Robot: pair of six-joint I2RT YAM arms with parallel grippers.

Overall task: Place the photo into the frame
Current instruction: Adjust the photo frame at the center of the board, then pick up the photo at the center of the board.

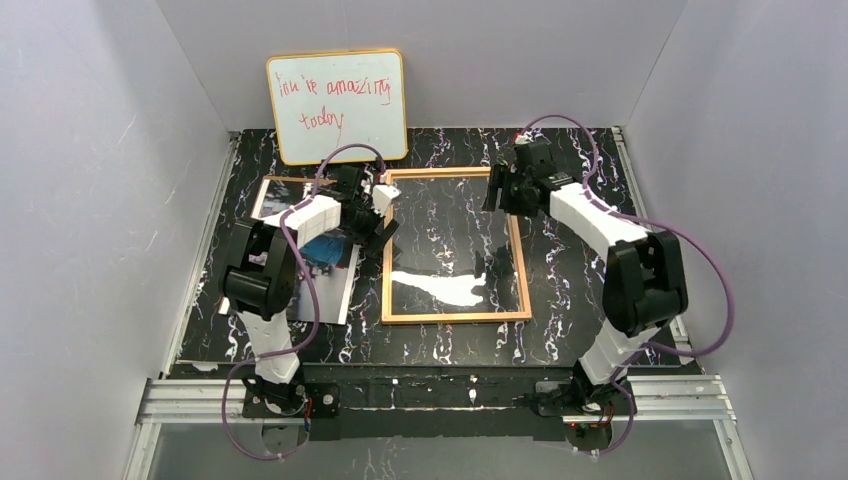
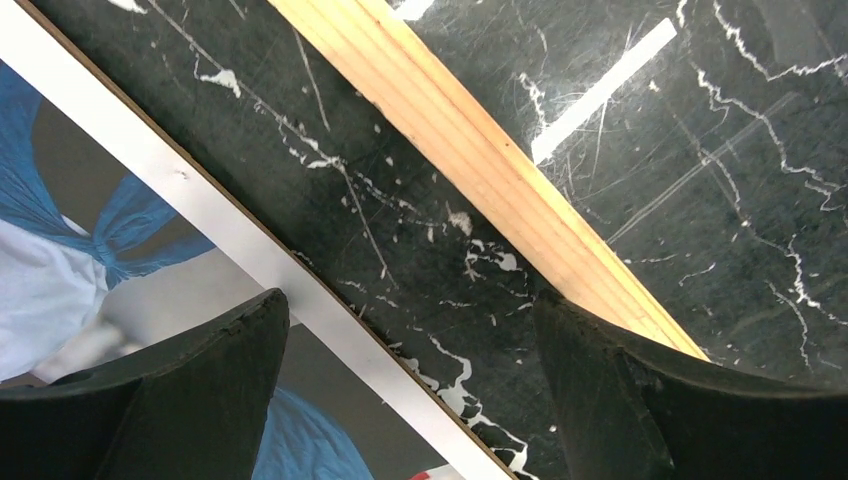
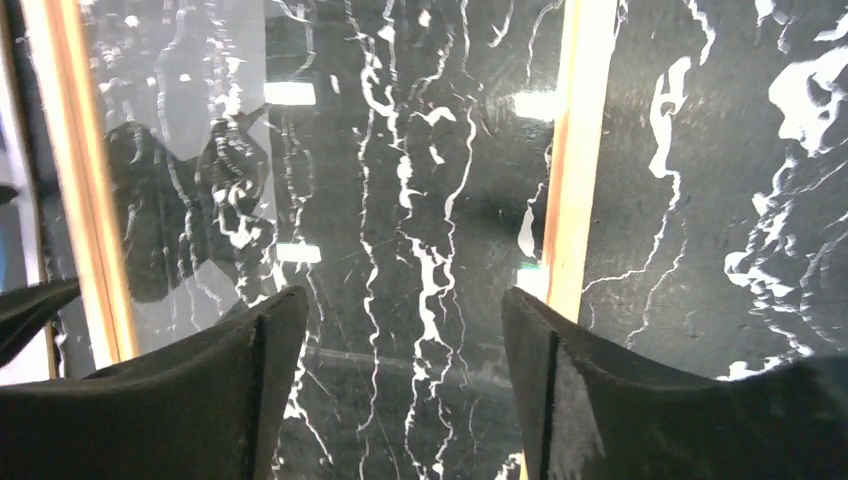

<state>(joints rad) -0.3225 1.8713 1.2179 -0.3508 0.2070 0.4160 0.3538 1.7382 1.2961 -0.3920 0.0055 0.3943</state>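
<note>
Overhead view of my two-arm rig on a black, marble-patterned table (image 1: 590,335). At upper left, a whiteboard (image 1: 337,105) with red handwriting leans against the back wall. Below it, at centre left, the photo (image 1: 333,270) lies flat on the table, largely hidden under the left arm and outside the frame (image 1: 455,318).

The left gripper (image 1: 386,214) hangs over the strip of table between the photo's right edge and the frame's left rail. In its wrist view, the left gripper (image 2: 408,310) has its jaws wide apart and empty. The photo (image 2: 90,220) is at lower left and the frame (image 2: 470,150) crosses diagonally as a wooden bar.

The frame lies flat in the centre, glare on its glass. Near its upper right corner sits the right gripper (image 1: 497,190). In its wrist view, the right gripper (image 3: 400,310) has its jaws parted, holding nothing, above the glass.

Risks, as I judge them:
- The stiff print offers only a low raised edge, so a pinch may push it away.
- Dragging it could snag it on the rail.
- A fingertip pressing on the glass could skid the frame.
</note>
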